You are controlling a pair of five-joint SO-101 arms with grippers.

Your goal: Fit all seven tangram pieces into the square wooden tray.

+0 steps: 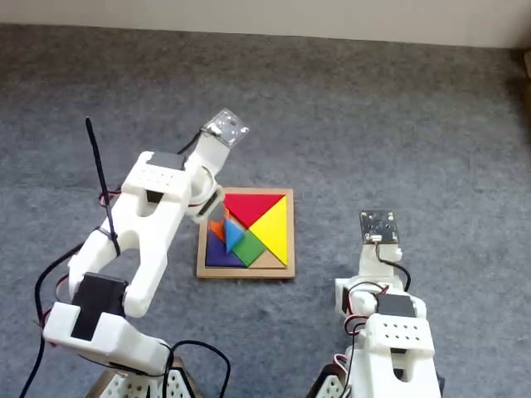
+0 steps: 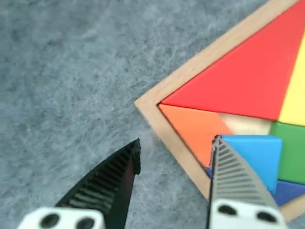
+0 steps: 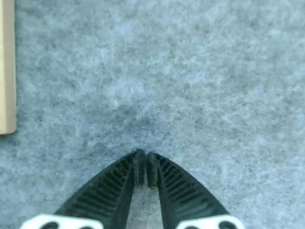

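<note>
The square wooden tray (image 1: pixel 246 272) lies mid-carpet. It holds a red triangle (image 1: pixel 251 206), a yellow triangle (image 1: pixel 272 230), a green square (image 1: pixel 250 247), an orange piece (image 1: pixel 216 228) and a purple piece (image 1: pixel 219 254). A light blue piece (image 1: pixel 234 237) rests tilted on top of the others. My left gripper (image 2: pixel 176 145) is open and empty, straddling the tray's rim (image 2: pixel 157 117) near a corner. One of its fingers (image 2: pixel 224 167) is over the blue piece (image 2: pixel 255 152), beside the orange piece (image 2: pixel 193 126). My right gripper (image 3: pixel 145 167) is shut over bare carpet, right of the tray's edge (image 3: pixel 6 71).
Grey carpet surrounds the tray on every side. A patch of bare tray floor (image 2: pixel 243 125) shows between the orange, red and blue pieces, and another (image 1: pixel 267 259) at the tray's near right corner. A black cable (image 1: pixel 98 170) rises beside the left arm.
</note>
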